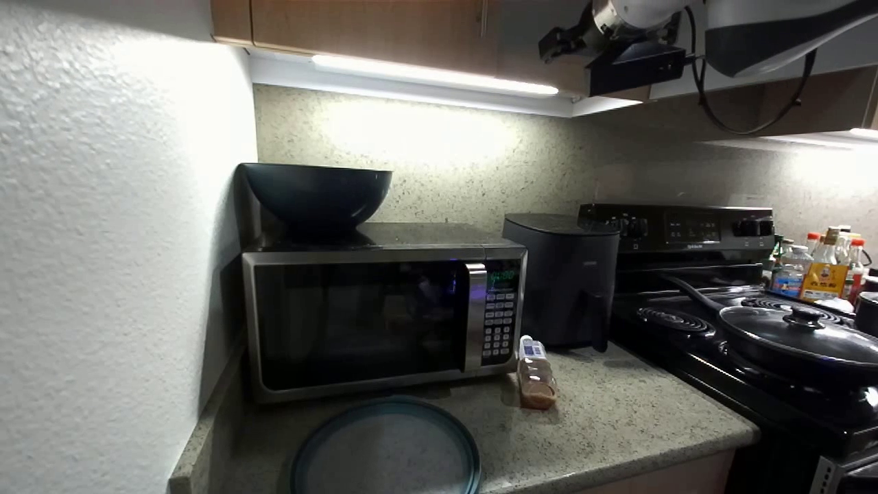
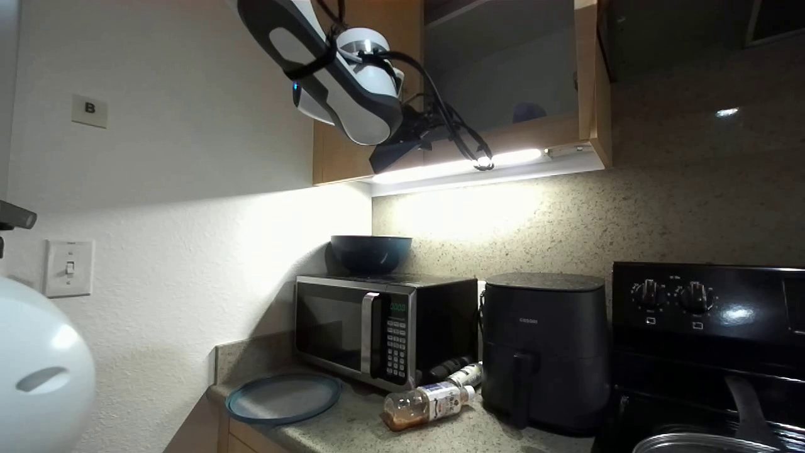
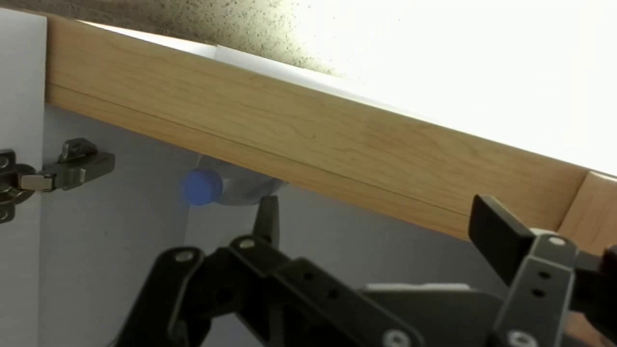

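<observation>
At the open wall cabinet (image 3: 111,231), I hold the gripper (image 3: 378,212) with fingers (image 3: 499,236) spread, nothing between them; good work, I judge, means keeping both fingers clear of the cabinet's grained wooden edge (image 3: 308,130). Partly behind that edge, inside the cabinet, is a rounded, translucent bottle (image 3: 238,188) with a smooth blue cap (image 3: 202,187).

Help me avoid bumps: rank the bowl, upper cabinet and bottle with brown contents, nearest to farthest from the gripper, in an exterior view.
1. Upper cabinet, right by the gripper.
2. Bowl, below, on the microwave.
3. Bottle with brown contents, lowest, lying on the counter.
</observation>
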{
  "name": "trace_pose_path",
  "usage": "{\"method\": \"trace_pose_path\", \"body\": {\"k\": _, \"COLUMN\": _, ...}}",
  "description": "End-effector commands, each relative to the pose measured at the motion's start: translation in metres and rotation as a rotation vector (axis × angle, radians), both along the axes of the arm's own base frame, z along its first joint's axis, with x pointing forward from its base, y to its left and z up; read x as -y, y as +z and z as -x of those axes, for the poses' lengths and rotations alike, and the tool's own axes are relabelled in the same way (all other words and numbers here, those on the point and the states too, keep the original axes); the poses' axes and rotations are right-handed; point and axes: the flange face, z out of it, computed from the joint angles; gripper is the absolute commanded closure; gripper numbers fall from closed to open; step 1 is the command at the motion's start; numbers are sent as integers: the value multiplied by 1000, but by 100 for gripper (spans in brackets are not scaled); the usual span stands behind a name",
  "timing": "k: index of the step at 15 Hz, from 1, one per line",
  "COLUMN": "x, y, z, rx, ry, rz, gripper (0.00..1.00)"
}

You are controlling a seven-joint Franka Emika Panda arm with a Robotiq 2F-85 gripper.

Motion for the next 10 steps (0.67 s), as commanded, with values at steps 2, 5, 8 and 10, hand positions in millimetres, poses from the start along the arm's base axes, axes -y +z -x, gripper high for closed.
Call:
{"method": "trace_pose_path", "body": {"k": 2, "x": 0, "y": 1, "z": 2, "rx": 1, "ry": 0, "rz": 3, "gripper": 0}}
{"method": "trace_pose_path", "body": {"k": 5, "x": -8, "y": -17, "z": 4, "rx": -38, "ry": 30, "rz": -26, "gripper": 0}}
{"method": "trace_pose_path", "body": {"k": 8, "x": -30, "y": -62, "z": 8, "rx": -117, "ry": 114, "rz": -114, "gripper": 0}}
{"method": "trace_pose_path", "body": {"k": 10, "x": -43, "y": -96, "z": 12, "rx": -185, "ry": 158, "rz": -190, "gripper": 0}}
